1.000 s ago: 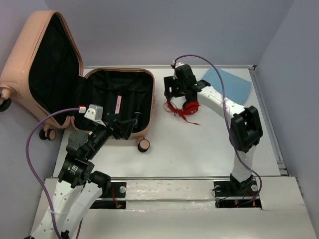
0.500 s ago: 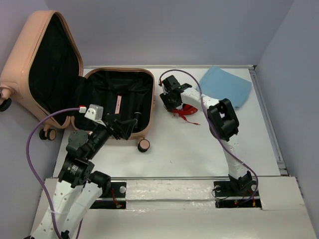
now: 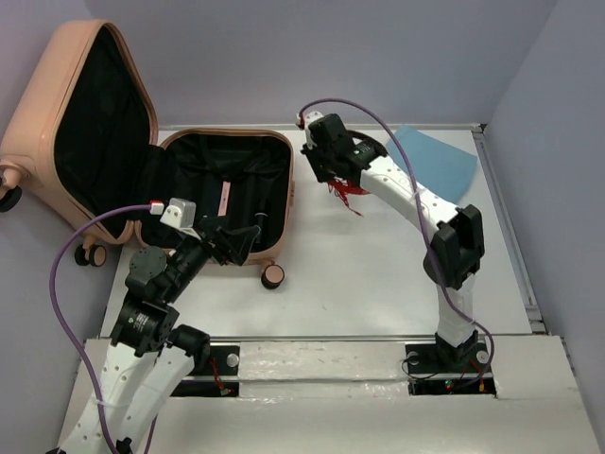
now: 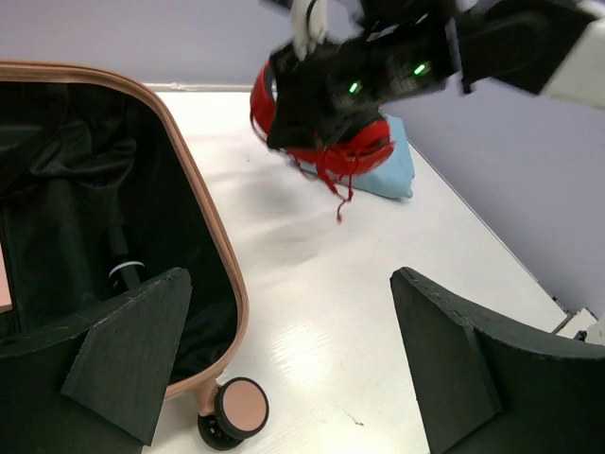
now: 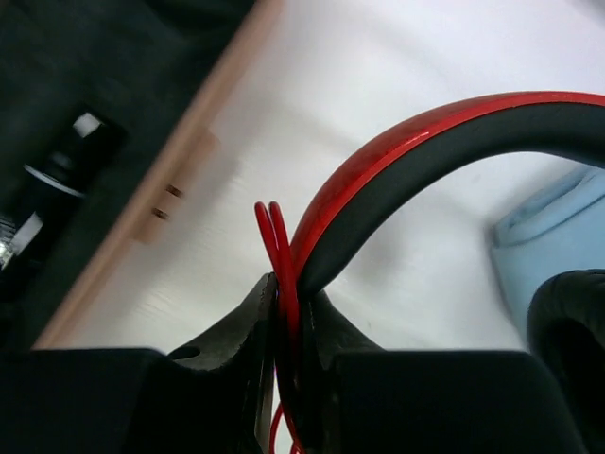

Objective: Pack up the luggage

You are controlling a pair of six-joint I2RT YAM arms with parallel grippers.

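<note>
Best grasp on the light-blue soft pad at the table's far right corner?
The light-blue soft pad lies flat, so likely pinch its near edge from above, tilted in from the front; its left part sits under the right arm.

The open peach-pink hard-shell suitcase [image 3: 210, 166] lies far-left on the white table [image 3: 378, 274]. Red plastic headphones [image 5: 425, 142] hang just right of it, with a folded blue cloth [image 3: 440, 165] beyond them, far-right.

Seen from above, the right pincer [image 3: 333, 178] covers most of the red headphones [image 3: 344, 192]; the cord [image 3: 354, 206] shows at its 5 o'clock, and part of the headband and an ear cup show too. In the right wrist view the headband [image 5: 454, 132] and the blue cloth [image 5: 548, 251] run off the edge at 3 o'clock. The luggage [image 5: 180, 161] there is blurred, and what lies in it is too dark to tell. In the left wrist view the right arm [image 4: 529, 47] is smeared at 12 o'clock.
</note>
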